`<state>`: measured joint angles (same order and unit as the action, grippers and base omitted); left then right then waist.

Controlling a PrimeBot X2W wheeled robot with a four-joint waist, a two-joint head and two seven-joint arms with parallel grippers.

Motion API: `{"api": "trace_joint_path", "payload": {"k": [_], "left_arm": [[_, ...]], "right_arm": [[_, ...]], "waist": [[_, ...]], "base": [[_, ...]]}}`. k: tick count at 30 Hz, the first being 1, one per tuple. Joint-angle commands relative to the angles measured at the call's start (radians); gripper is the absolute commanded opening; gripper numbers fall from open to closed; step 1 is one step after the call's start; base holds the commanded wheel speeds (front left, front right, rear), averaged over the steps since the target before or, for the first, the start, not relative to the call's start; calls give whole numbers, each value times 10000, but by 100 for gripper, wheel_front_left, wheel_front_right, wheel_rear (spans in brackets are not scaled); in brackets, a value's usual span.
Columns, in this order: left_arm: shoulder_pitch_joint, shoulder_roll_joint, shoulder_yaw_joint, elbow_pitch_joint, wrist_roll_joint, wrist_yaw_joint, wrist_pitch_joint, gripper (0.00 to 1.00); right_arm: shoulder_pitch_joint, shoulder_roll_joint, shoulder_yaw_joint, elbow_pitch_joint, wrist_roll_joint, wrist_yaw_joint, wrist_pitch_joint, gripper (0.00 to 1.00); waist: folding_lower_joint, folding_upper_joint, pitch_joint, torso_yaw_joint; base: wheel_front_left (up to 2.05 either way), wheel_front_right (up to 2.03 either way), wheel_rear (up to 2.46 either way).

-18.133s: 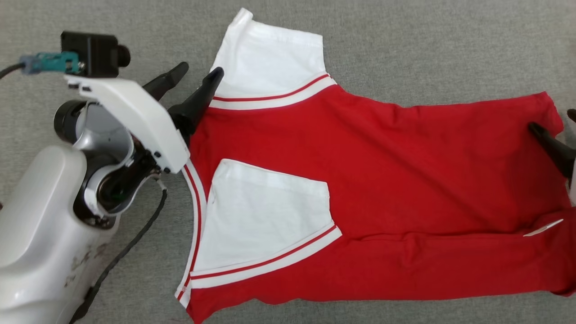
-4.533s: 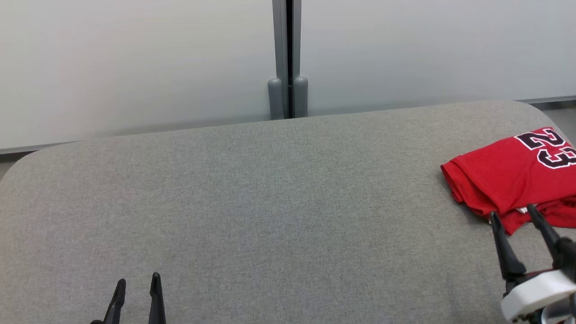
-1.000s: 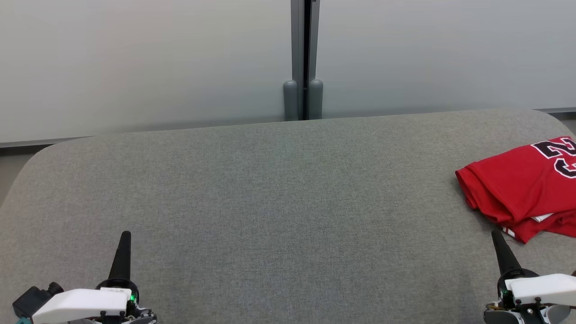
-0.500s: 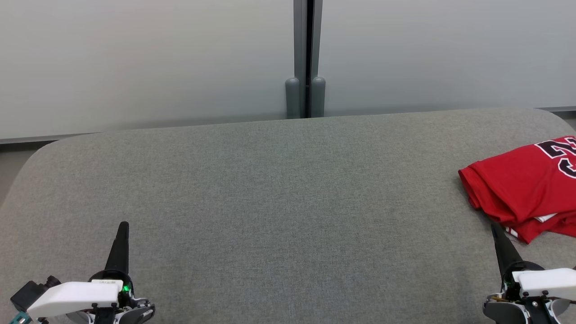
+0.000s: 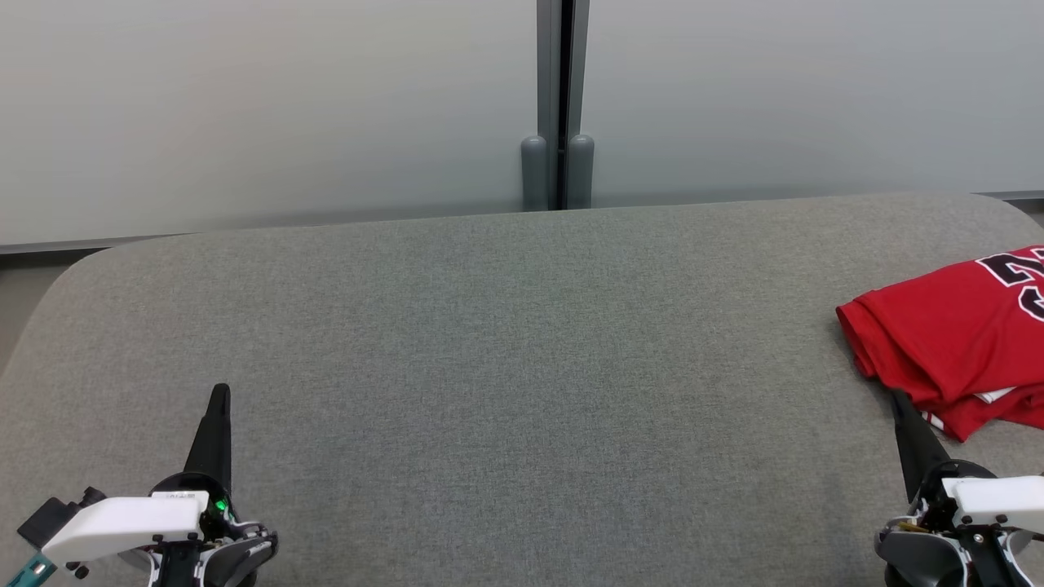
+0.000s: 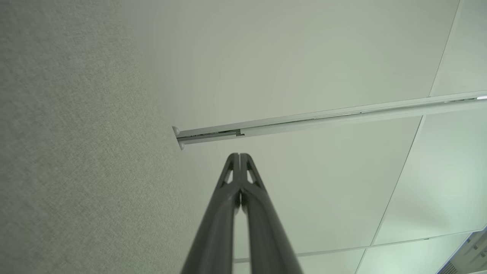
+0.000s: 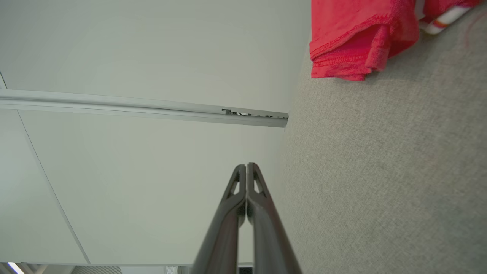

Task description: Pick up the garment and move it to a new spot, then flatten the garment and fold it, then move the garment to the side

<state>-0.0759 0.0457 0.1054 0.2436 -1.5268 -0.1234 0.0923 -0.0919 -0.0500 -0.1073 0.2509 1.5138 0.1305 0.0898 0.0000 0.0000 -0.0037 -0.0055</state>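
Note:
The garment (image 5: 954, 334), a red jersey with dark numerals, lies folded at the far right of the grey padded table (image 5: 506, 342), partly cut off by the picture's edge. The right wrist view shows its folded red hems (image 7: 354, 38) at the top right. My right gripper (image 5: 897, 397) is shut and empty, its tip just short of the garment's near edge; in its own view the fingertips (image 7: 246, 167) press together. At the lower left my left gripper (image 5: 219, 391) is shut too, holding nothing, with its fingertips (image 6: 239, 156) closed in the left wrist view.
Pale frosted wall panels (image 5: 269, 106) rise behind the table, split by a dark vertical post (image 5: 558, 98) with two grey stubs at its foot. The table's rounded back corners show at left and right.
Both grippers have risen a little in the head view and stay shut. The picture has drifted slightly, so the garment sits a touch further right. The garment itself lies as before.

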Motion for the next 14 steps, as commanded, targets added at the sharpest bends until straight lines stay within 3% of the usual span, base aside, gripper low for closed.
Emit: {"api": "trace_joint_path", "payload": {"k": [1, 14], "left_arm": [[-268, 63, 59, -1, -226, -80, 63, 0], [-417, 71, 110, 27, -871, -102, 248, 0]], "right_arm": [[-110, -28, -42, -48, 268, 4, 98, 0], [-221, -18, -88, -78, 1000, 4, 282, 0]], "waist": [[0, 0, 10, 9], [0, 0, 68, 55]], "base": [[0, 0, 0], [0, 0, 0]]}}
